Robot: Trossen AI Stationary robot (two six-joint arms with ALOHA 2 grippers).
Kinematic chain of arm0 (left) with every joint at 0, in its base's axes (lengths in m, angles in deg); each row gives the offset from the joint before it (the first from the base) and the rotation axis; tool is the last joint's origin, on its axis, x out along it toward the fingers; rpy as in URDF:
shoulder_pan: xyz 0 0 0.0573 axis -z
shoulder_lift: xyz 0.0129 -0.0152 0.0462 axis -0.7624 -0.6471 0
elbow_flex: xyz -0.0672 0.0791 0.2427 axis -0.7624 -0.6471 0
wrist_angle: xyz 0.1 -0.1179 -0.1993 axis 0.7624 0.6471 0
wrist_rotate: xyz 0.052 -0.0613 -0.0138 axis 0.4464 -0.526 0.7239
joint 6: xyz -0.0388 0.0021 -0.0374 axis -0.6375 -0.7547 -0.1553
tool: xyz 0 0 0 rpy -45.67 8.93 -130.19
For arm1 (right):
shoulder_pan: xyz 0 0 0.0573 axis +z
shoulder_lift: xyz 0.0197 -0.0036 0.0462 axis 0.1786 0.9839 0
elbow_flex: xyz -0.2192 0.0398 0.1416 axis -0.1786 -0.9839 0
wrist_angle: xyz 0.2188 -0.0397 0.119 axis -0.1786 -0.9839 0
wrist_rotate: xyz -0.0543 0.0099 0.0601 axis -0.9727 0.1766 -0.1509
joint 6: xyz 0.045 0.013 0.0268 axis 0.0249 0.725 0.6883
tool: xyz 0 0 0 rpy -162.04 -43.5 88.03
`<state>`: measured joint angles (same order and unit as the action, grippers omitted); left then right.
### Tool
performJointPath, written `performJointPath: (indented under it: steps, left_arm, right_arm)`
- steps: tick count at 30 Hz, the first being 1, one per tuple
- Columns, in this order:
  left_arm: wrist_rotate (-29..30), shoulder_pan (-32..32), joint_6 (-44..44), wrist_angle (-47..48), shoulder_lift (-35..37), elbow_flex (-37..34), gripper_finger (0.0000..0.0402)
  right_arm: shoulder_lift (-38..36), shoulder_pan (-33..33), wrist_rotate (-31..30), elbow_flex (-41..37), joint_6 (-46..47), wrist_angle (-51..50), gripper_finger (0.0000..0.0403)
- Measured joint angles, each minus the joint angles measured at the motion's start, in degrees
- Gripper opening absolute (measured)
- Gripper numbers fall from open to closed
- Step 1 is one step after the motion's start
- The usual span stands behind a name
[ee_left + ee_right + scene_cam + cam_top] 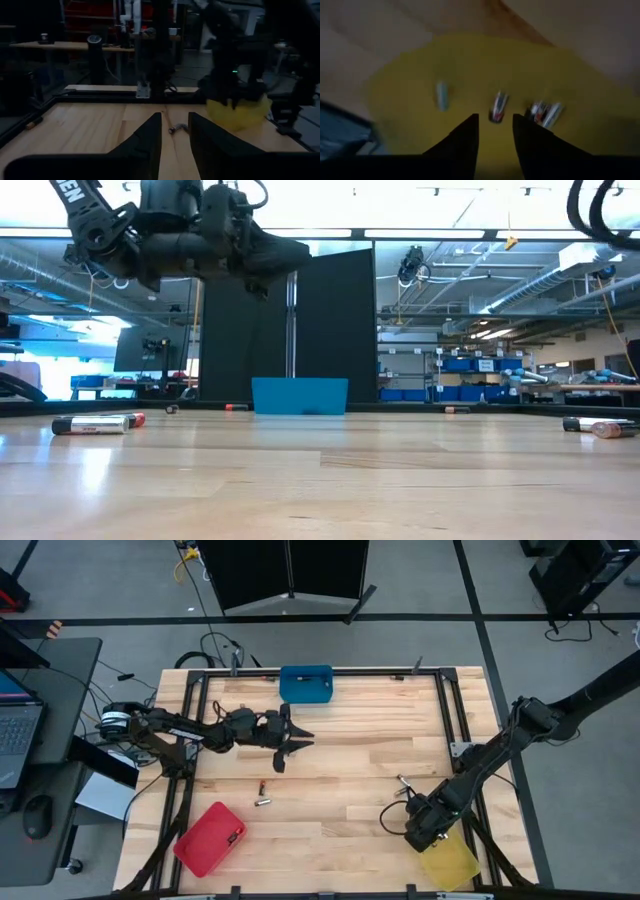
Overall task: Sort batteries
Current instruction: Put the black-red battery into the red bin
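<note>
I see my right gripper [428,828] low at the right of the top picture, right over the yellow bin [449,862]. Its fingers [465,137] are a little apart and hold nothing. Through its camera I see four batteries [496,107] lying in the yellow bin, one off to the side, one in the middle and two close together. My left gripper [290,745] hangs above the table in the upper middle of the top picture, just below the blue bin [306,683]. Its fingers [146,136] are apart too, with nothing between them. Two small batteries [263,802] lie on the bare wood in the lower left part of the top picture, close to each other and above the red bin [209,838]. Two more batteries lie on the wood near my right gripper. From table height I see batteries [90,424] lying at the far left and far right.
</note>
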<state>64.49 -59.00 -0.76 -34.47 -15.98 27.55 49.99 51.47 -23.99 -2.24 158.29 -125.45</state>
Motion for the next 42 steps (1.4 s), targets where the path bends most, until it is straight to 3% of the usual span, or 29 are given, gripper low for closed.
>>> performJointPath:
  steps: [5,9,13,19,24,29,34,38,42]
  left_arm:
    - [-2.6,-2.5,-1.1,8.6,0.0,4.3,0.0071]
    - [-5.4,-4.4,0.7,15.3,0.0,7.2,0.004]
    - [-7.7,-6.3,3.7,28.0,1.2,11.3,0.001]
    - [-4.9,-10.3,14.6,60.0,2.3,23.6,0.0007]
    - [0.0,-15.1,22.9,79.4,1.8,31.7,0.0005]
    - [2.4,-22.4,24.5,83.3,1.7,33.4,0.0004]
    - [8.9,-30.2,27.3,85.5,-1.5,33.5,0.0004]
    - [9.7,-35.6,29.5,90.6,-5.6,36.7,0.0003]
    - [10.1,-38.5,38.4,98.3,-10.3,41.9,0.0003]
  right_arm:
    - [-0.1,-0.6,0.7,4.9,-4.5,-7.2,0.0164]
    - [-0.8,-0.8,0.7,9.2,-8.7,-12.2,0.0163]
    - [-0.8,-1.1,-4.5,15.1,-12.7,-23.1,0.0118]
    - [-1.1,-3.6,-17.5,23.8,-20.0,-38.1,0.0016]
    - [-2.6,-8.3,-27.6,24.7,-28.8,-36.9,0.0019]
    - [-2.7,-13.4,-35.5,24.7,-40.2,-33.0,0.0007]
    - [-2.7,-17.9,-39.1,24.7,-51.6,-25.5,0.0013]
    - [-2.7,-20.2,-40.1,24.7,-59.1,-20.6,0.0008]
    - [-2.7,-21.5,-40.3,24.7,-62.8,-18.7,0.0009]
